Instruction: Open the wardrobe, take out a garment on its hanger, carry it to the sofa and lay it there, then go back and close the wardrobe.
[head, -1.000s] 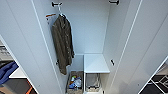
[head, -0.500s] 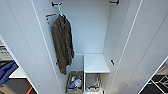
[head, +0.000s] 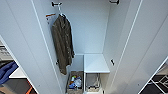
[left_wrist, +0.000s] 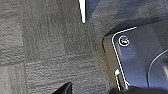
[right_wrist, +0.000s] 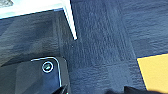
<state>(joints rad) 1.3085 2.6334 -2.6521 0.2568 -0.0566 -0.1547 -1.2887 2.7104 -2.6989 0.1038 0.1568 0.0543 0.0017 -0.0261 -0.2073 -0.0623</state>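
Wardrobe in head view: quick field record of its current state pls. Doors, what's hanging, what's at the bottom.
wardrobe: both doors swung open, white interior showing
hanging: dark olive jacket on a hanger, at the left end of the rail
rust-orange garment: none hanging inside
inner shelf: white, lower right, top bare
basket: on the wardrobe bottom left of the shelf, holds mixed small items
under shelf: wire rack, contents unclear
floor in wrist views: dark grey carpet tiles, one yellow tile
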